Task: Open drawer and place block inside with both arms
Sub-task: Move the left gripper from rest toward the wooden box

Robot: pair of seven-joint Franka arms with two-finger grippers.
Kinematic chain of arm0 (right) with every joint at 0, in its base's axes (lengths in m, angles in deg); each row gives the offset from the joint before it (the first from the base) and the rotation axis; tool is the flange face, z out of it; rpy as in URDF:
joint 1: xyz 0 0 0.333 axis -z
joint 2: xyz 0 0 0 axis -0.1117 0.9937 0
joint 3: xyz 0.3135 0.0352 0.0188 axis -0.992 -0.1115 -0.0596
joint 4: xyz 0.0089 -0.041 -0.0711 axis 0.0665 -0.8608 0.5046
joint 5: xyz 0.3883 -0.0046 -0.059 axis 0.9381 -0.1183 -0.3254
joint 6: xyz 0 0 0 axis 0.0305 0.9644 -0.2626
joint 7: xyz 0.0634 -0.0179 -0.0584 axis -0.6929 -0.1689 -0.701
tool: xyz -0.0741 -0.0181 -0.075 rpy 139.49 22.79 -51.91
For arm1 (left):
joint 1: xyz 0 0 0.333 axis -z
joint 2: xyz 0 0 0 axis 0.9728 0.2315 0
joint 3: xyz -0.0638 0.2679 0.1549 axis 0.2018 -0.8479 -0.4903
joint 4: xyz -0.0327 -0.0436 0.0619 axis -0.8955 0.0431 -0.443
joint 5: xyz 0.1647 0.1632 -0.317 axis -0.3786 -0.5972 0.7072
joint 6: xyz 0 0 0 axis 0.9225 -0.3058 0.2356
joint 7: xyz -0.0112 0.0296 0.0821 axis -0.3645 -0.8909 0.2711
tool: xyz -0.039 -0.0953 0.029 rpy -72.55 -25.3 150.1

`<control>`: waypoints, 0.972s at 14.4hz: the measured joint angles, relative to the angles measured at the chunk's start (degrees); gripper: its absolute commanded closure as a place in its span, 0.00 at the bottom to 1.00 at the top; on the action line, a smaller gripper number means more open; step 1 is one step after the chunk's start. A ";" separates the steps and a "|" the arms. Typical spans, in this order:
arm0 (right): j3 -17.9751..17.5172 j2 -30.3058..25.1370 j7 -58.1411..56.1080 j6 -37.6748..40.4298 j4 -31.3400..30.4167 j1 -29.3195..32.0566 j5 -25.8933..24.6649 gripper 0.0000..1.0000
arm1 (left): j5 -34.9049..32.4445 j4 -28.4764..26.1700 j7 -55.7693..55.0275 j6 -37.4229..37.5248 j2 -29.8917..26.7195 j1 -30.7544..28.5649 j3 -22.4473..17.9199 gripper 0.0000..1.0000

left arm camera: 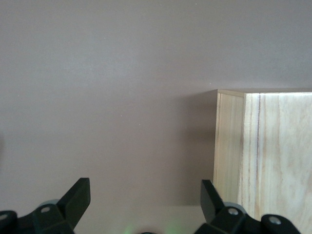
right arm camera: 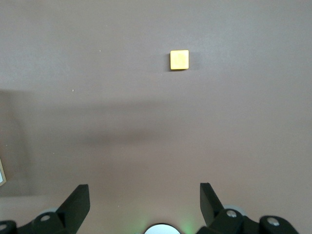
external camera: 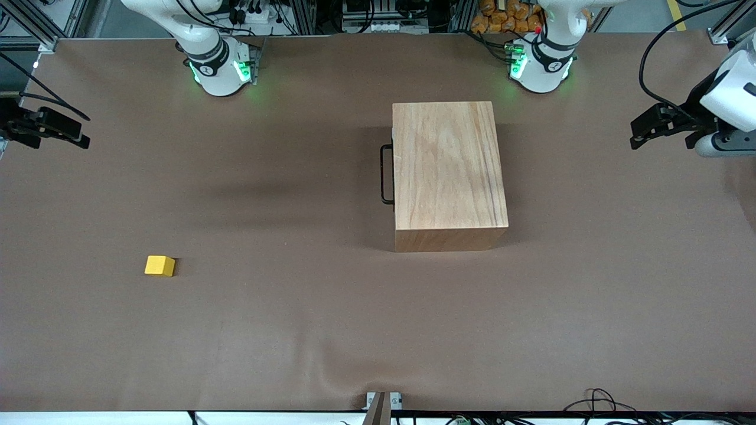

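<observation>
both black grippers hang wide open and empty — left gripper (external camera: 635, 137) at the frame's right edge, right gripper (external camera: 82, 140) at its left edge. the drawer's black wire loop handle (external camera: 386, 175) sits mid-frame on the shut light-wood box (external camera: 449, 171); hook it squarely and pull straight. the small yellow cube (external camera: 159, 265) waits lower left.

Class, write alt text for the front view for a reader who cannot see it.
A closed wooden drawer box sits mid-table, its black handle facing the right arm's end. A yellow block lies nearer the camera toward that end. The left gripper and right gripper wait open at the table's ends.
</observation>
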 measured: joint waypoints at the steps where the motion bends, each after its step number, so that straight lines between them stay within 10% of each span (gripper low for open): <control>1: -0.01 0.00 0.00 0.10 0.03 0.00 -0.01 0.00 | 0.00 -0.01 0.00 0.00 0.20 0.01 0.10 0.00; 14: 0.53 0.00 0.30 -1.30 1.14 0.82 -0.35 0.00 | 0.00 2.15 -0.01 -0.02 2.97 -0.16 -0.04 0.00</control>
